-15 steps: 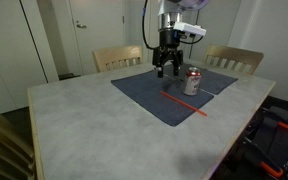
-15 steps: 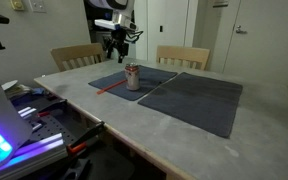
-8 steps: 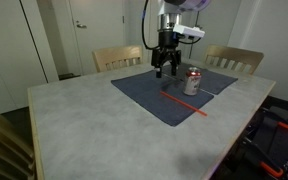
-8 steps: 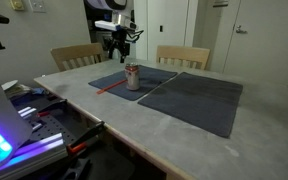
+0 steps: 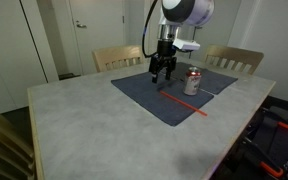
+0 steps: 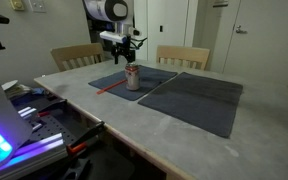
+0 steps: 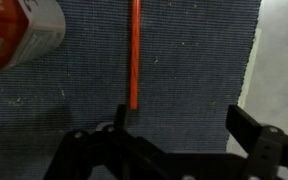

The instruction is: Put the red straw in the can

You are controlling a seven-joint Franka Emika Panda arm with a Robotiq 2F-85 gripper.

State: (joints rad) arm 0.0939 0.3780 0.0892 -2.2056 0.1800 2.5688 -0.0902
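**Open Hand Above the Straw**

My gripper (image 7: 174,142) hangs over the dark mat (image 7: 189,60) with its fingers spread wide, holding nothing. The red straw (image 7: 134,55) lies flat on the mat, running straight away from me. Its near end stops just ahead of my fingers, off-centre. The can (image 5: 192,82) stands upright beside the straw.

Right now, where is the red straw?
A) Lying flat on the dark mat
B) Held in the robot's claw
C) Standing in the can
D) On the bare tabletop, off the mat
A: the straw lies flat on the mat beside the can, and the open gripper hovers empty over one end of it.
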